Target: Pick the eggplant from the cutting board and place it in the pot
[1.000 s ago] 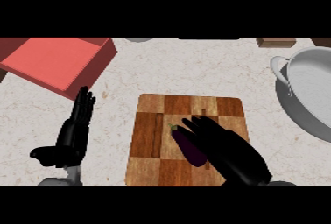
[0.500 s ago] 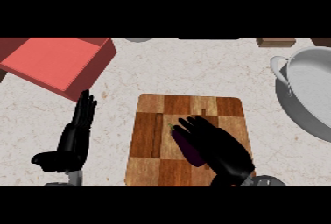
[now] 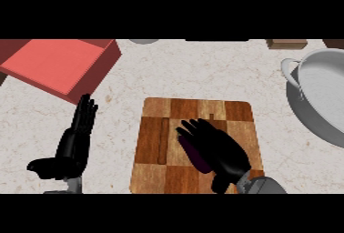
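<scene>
Directly under right hand [image 3: 218,150], fingers curling over it: eggplant [image 3: 194,154], long axis up-board on board [image 3: 158,136] (grasp unconfirmed); pot [image 3: 322,102] well right; left hand [image 3: 74,141] open, idle.

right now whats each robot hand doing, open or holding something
Left robot hand: open, idle above the counter, holding nothing.
Right robot hand: over the eggplant on the cutting board; grip cannot be told.
</scene>
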Action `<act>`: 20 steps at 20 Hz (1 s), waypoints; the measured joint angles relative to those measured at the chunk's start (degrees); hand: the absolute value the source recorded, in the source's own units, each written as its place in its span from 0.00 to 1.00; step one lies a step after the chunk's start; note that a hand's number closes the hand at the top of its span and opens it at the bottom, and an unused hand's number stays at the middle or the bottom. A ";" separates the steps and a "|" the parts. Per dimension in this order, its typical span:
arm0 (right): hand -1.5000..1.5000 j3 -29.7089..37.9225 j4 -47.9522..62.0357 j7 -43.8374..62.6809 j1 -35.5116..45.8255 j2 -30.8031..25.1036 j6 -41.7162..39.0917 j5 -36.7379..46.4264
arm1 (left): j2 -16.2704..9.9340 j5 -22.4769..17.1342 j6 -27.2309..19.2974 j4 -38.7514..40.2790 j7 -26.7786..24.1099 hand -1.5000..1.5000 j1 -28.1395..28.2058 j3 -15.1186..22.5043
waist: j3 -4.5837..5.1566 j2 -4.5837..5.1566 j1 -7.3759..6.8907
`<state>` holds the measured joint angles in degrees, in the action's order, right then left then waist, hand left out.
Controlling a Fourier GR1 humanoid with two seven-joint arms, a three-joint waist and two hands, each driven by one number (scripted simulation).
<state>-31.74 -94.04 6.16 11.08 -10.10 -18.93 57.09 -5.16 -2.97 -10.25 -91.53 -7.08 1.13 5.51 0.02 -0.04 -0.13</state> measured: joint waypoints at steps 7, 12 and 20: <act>1.00 1.23 3.37 -4.48 0.76 1.65 2.98 3.82 | 0.67 0.76 0.57 0.08 -0.54 0.50 0.37 -0.72 | 0.17 -0.19 0.06; 1.00 2.30 5.59 -9.19 1.66 2.63 9.25 5.88 | 1.19 1.54 -0.11 -0.35 1.20 0.50 -1.11 -0.84 | 0.23 -0.30 0.10; 1.00 3.85 4.46 -13.00 0.41 3.78 12.82 8.97 | 1.43 1.91 0.92 -0.24 0.44 0.50 -0.10 -1.47 | 0.18 -0.27 0.14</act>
<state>-27.89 -89.58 -6.83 11.49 -6.32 -6.11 66.06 -3.74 -1.06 -9.33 -91.77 -6.64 1.04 4.04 0.19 -0.31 0.02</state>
